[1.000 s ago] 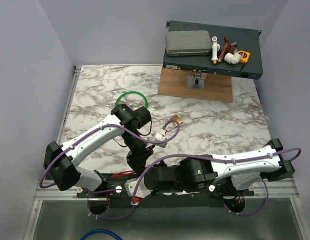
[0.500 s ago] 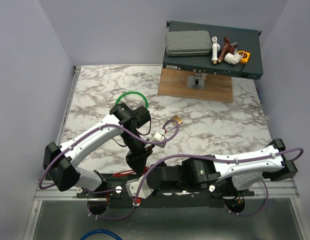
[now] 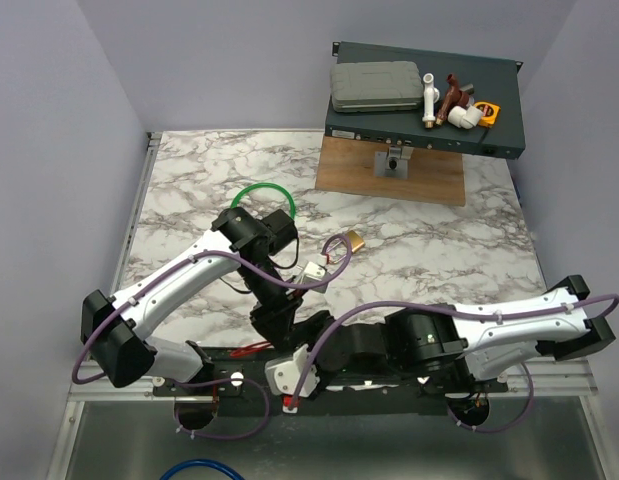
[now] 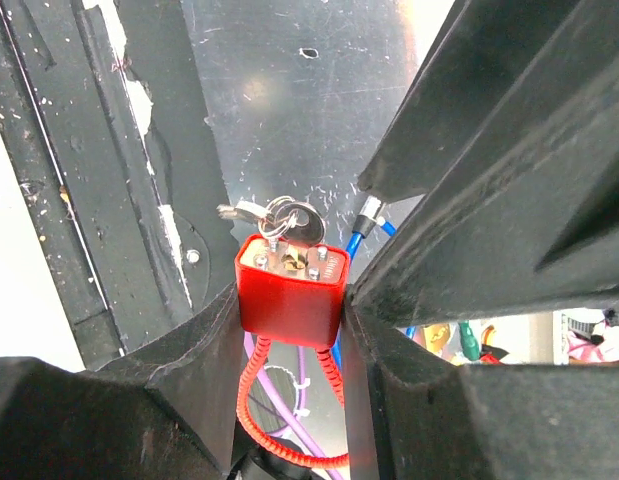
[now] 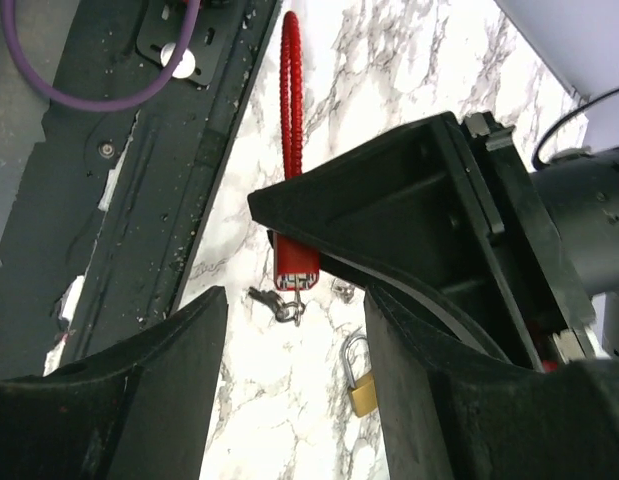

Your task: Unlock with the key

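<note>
Down-left of the padlock, toward the arm bases, the left gripper is clamped on the body of a red cable lock. Both fingers press on the lock's sides, so it's a proper pinch. The little metal key sits in the keyhole at one end of the lock, clear of the fingers. There looks to be a second small key on its ring, but it's hard to be sure. The red cord comes out of the lock's other end and loops back between the fingers toward the wrist.

The right gripper is further from the padlock than the left one and points back toward it. Its fingers are partly open with nothing held. From its wrist camera the lock and key line up with the gap between the fingers, but I can't tell how close they are.

The padlock lies flat on the marble table. It's apart from the key, with bare marble between them. A green cable sits up-left of the padlock.
</note>
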`<action>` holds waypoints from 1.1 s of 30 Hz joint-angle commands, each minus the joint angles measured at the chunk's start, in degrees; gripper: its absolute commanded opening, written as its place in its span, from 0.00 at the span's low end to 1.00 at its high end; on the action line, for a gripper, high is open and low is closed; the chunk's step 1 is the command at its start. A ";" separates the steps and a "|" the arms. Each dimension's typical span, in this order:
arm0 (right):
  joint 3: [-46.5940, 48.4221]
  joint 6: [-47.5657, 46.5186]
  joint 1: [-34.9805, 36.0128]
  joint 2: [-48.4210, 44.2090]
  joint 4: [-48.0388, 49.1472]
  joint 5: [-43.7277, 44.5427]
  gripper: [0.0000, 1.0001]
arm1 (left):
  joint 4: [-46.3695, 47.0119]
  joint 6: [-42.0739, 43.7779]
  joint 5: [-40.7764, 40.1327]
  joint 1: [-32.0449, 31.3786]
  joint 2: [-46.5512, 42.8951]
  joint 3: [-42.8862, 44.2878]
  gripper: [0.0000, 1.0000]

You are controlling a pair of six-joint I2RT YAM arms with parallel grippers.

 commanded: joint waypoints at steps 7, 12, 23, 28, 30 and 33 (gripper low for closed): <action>-5.81 0.00 -0.09 -7.43 7.92 -6.69 0.57 | -2.40 3.31 4.37 0.36 -2.68 2.46 0.00; -7.53 1.24 -1.73 -9.55 10.67 -8.21 0.57 | -2.41 4.18 3.79 0.34 -4.93 3.95 0.00; -9.19 1.84 -4.25 -9.72 18.01 -9.61 0.56 | -2.51 5.01 4.21 -1.13 -5.92 6.14 0.00; -8.10 1.07 -4.96 -7.85 17.59 -11.84 0.53 | -2.49 4.73 4.30 -1.83 -6.18 6.84 0.00; -7.43 0.90 -5.17 -6.89 16.78 -12.86 0.50 | -2.56 4.72 4.39 -2.01 -6.53 7.06 0.00; -6.51 0.47 -5.27 -5.59 15.41 -13.29 0.44 | -2.59 4.56 4.64 -2.03 -7.10 7.64 0.00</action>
